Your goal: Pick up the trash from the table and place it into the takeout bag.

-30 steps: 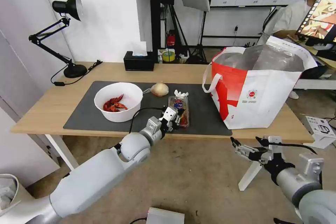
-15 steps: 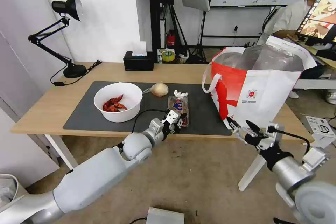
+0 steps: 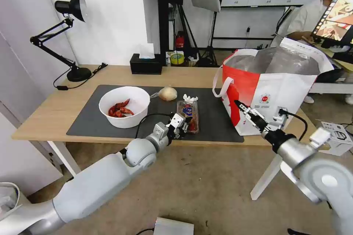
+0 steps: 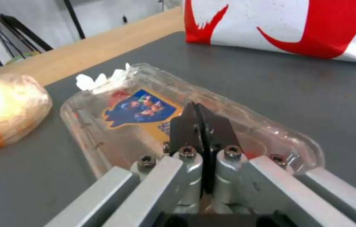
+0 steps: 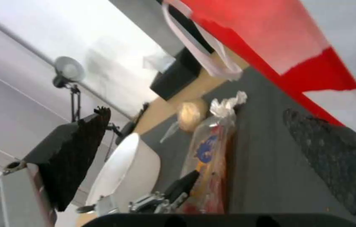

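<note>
- The left gripper [image 3: 182, 124] sits at the near end of the clear plastic tray [image 3: 188, 115]. The left wrist view shows its two dark pads pressed flat together, with the tray lying just past and below their tips [image 4: 198, 121]; nothing is clamped between them.
- The tray lies on the dark grey mat [image 3: 217, 126] of the table [image 3: 44, 117]. Its long axis runs from the near edge toward the back, at a clear slant to the left forearm.
- The crumpled white tissue [image 3: 190, 98] touches the tray's far end. The tan wrapped lump [image 3: 167, 93] lies beyond and to the left, and the white bowl [image 3: 124, 106] of red shells sits farther left.
- The takeout bag [image 3: 274, 91] stands at the right end of the table, mouth open upward, well apart from the tray.
- The right gripper [image 3: 247, 113] is raised in front of the bag's near face, jaws parted and empty.
- Judgement: the left arm is nearer the tray, so the grasp falls to it. The closed jaws need to part before they can take the tray's near edge.
</note>
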